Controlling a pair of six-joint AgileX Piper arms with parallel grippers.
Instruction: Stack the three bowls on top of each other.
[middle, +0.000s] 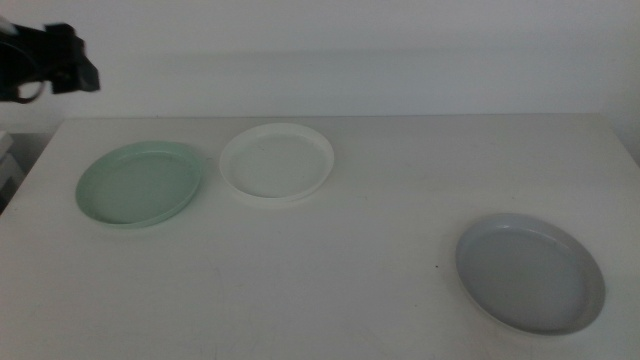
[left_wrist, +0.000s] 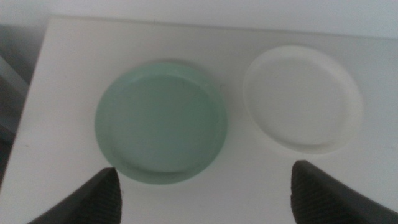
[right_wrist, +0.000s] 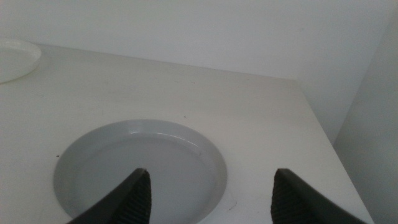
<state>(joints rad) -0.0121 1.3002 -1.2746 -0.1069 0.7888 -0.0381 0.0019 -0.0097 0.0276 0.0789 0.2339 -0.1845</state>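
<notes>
Left gripper (left_wrist: 205, 186) wide open, empty, high above mint green bowl (left_wrist: 160, 121); white bowl (left_wrist: 303, 98) just beside. Right gripper (right_wrist: 208, 193) spread, empty, on the near side of light grey bowl (right_wrist: 140, 172). Risk: low rim slipping, or nudging the neighbour.

The mint green bowl (left_wrist: 160, 121), white bowl (middle: 276, 162) and light grey bowl (right_wrist: 140, 171) look like smooth plastic with a soft sheen; the white table (middle: 330, 270) is matt and smooth
</notes>
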